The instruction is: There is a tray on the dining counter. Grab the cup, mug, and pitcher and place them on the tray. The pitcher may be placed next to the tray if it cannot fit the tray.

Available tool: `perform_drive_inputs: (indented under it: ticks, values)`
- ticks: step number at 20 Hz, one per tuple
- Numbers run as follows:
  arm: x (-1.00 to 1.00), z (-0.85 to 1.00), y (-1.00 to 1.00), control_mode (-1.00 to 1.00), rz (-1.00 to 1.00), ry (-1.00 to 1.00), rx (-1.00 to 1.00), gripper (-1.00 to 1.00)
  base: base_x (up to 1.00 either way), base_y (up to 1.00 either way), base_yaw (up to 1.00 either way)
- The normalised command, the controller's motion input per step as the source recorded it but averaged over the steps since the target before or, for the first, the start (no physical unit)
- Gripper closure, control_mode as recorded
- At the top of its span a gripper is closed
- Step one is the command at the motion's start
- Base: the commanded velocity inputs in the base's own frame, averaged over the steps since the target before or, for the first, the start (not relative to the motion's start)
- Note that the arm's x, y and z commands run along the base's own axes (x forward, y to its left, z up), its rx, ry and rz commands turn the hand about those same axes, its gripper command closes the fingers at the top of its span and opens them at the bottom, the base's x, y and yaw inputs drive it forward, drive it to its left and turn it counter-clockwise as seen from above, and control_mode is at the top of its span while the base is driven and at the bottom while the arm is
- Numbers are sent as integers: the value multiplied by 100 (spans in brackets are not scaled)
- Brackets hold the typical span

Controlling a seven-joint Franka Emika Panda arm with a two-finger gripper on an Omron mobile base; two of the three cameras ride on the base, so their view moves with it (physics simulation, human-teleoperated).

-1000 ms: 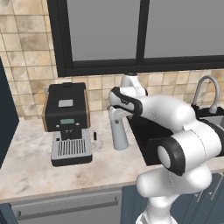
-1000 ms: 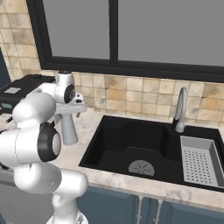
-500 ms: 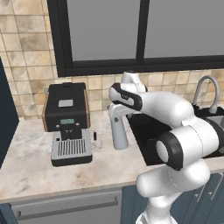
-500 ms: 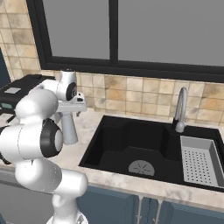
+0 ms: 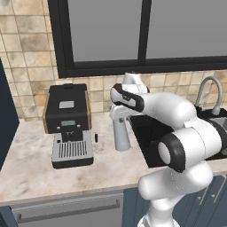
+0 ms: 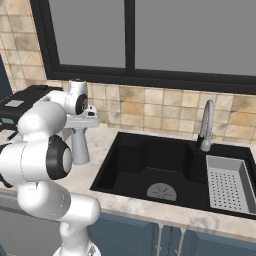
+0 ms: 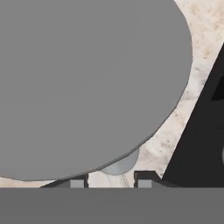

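Arm rises from lower right of left base view, elbow at right centre, forearm reaching left to frame centre. Wrist bent down, hand pointing straight down. Gripper point(image 5: 120, 116) at centre of left base view, upper left point(image 6: 80, 126) of right base view. Jaws open. Finger tips point(image 7: 78, 183) at bottom edge of hand view.

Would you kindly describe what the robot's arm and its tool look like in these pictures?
The arm is glossy white, built of rounded, bulbous segments with black bands and black discs at its joints. No cables show. The tool is a pale grey-white block at the wrist; in the hand view its two fingertips are small, dark and squarish.
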Motion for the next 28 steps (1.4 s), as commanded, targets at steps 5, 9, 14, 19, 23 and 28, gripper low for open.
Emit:
perform_drive_inputs:
  ticks: [5,9,14,19,23,28]
  values:
    - [0,0,0,-100,0,0,0,100,0,0,0]
    - [-4,0,0,-100,0,-2,0,100,0,0,0]
    - [-37,12,0,-100,-2,-14,0,100,0,0,0]
    - [-64,10,0,-100,0,-22,0,100,0,0,0]
    - [-74,26,-1,-100,-1,-26,0,100,0,0,0]
    - [-70,52,-18,-100,0,-24,0,100,0,0,0]
